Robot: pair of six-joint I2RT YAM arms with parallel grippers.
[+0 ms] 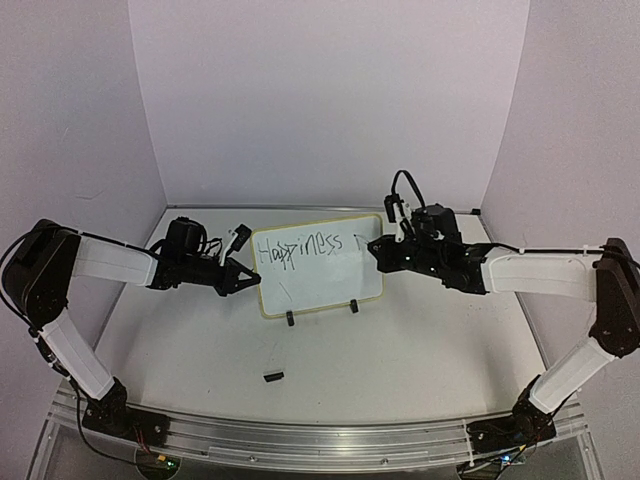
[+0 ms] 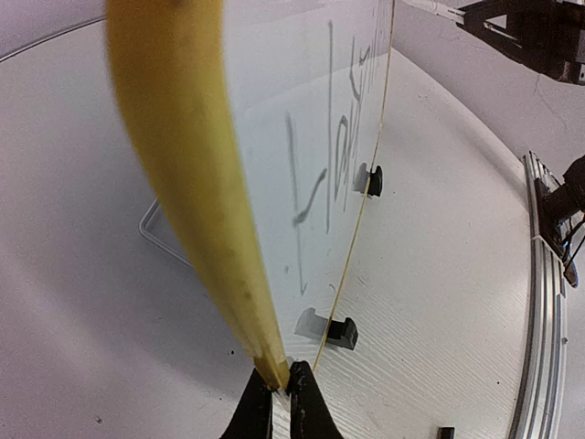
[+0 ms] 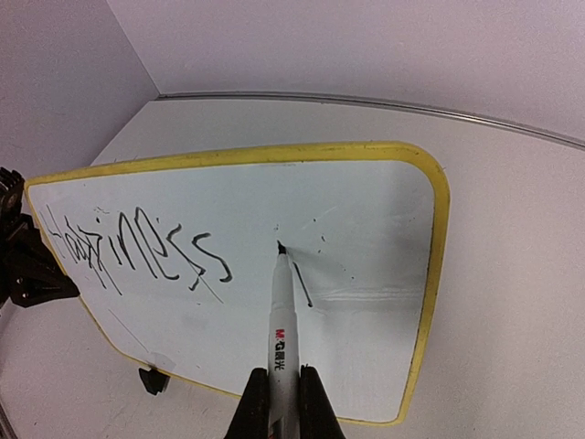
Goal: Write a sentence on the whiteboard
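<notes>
The whiteboard stands upright on two black clip feet at mid table, its rim pale yellow. Black marker writing on it reads "Happiness", with one short stroke after it. My left gripper is shut on the board's left rim, which fills the left wrist view. My right gripper is shut on a white marker with a black tip. The tip is at the board face just left of the stroke; I cannot tell whether it touches.
A small black piece, perhaps the marker cap, lies on the table in front of the board. The table's back wall stands some way behind the board, and the side walls to its left and right. A metal rail runs along the near edge.
</notes>
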